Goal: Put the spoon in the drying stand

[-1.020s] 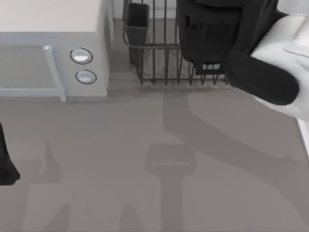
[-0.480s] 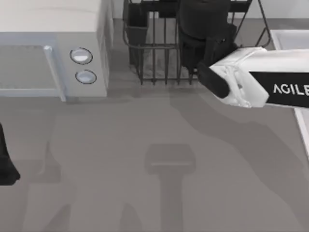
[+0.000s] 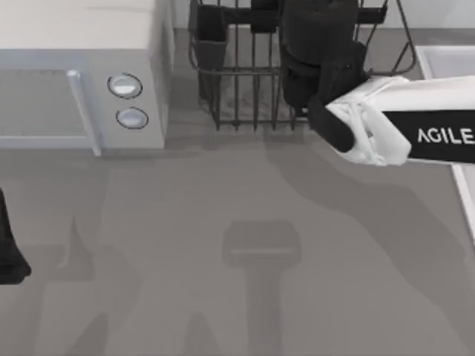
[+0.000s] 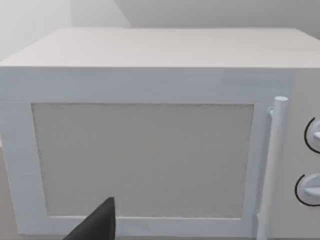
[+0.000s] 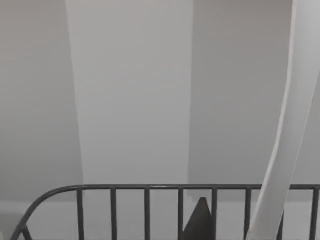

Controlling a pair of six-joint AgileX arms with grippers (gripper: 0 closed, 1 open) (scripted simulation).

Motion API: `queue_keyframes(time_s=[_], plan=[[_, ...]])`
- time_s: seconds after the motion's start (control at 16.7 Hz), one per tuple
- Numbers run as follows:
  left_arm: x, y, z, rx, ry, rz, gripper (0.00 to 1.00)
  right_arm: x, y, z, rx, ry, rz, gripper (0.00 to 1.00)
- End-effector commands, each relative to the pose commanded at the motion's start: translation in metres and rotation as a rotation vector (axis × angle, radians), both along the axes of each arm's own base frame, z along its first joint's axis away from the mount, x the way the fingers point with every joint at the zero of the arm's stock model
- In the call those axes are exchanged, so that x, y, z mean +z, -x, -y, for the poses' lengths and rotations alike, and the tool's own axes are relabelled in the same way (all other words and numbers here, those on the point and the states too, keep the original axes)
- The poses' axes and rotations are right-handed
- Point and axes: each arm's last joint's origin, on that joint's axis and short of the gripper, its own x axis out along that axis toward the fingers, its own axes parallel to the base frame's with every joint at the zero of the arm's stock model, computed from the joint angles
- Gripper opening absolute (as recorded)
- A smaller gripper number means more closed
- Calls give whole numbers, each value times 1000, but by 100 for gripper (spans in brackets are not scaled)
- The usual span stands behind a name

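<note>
Looking from left to right, my left gripper (image 3: 9,256) sits parked at the left edge of the table (image 3: 223,297), facing the white box with two round knobs (image 3: 82,89). I cannot tell if its jaws are apart or together. Next comes the drying stand (image 3: 237,81), with its small dark cup (image 3: 211,33) at one corner. My right arm (image 3: 386,130) reaches over the stand. The spoon (image 5: 287,140), a long pale curved thing, hangs just beside one dark fingertip (image 5: 200,220), above the stand's bars. I cannot tell how those jaws stand.
</note>
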Motion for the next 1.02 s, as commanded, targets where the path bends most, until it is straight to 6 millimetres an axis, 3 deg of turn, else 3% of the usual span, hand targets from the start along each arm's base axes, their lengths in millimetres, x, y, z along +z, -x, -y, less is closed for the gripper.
queue_keyframes(time_s=[0.66, 1.02], plan=[[0, 0, 0, 0, 0, 0, 100, 0, 0, 0, 0, 0, 0, 98], [0, 0, 0, 0, 0, 0, 100, 0, 0, 0, 0, 0, 0, 100]])
